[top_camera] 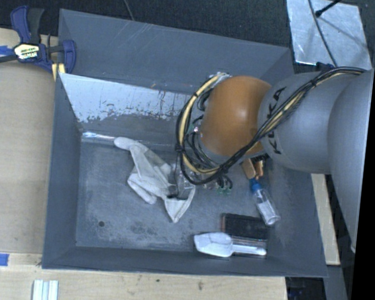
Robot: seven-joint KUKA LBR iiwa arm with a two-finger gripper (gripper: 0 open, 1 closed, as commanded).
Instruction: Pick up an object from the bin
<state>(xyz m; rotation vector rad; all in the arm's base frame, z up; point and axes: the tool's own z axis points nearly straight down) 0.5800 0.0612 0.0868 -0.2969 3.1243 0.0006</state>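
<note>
Front of bin: a white scoop [216,244] lies along the near wall of the bin [64,186], and nothing but the black block is touching it.
Just behind it: a flat black block [245,225], and beside that a small clear bottle with a blue cap [265,206], both well right of the action.
Middle of the floor: here's the one to watch, a crumpled white cloth [146,172], spread left of centre with a tail pointing toward the near wall.
Gripper [178,192]: down low at the cloth's right edge, right on the fabric (the orange cover [234,114] and its cable loops crowd the view just above).
Grip state: cannot tell whether it is spread or pinched; no fabric is clearly caught.
Cloth's status: lying on the bin floor, nothing raised.
Progress: the reach into the bin looks done; the grasp is unconfirmed, and the lift clear of the bin is all left to do.
</note>
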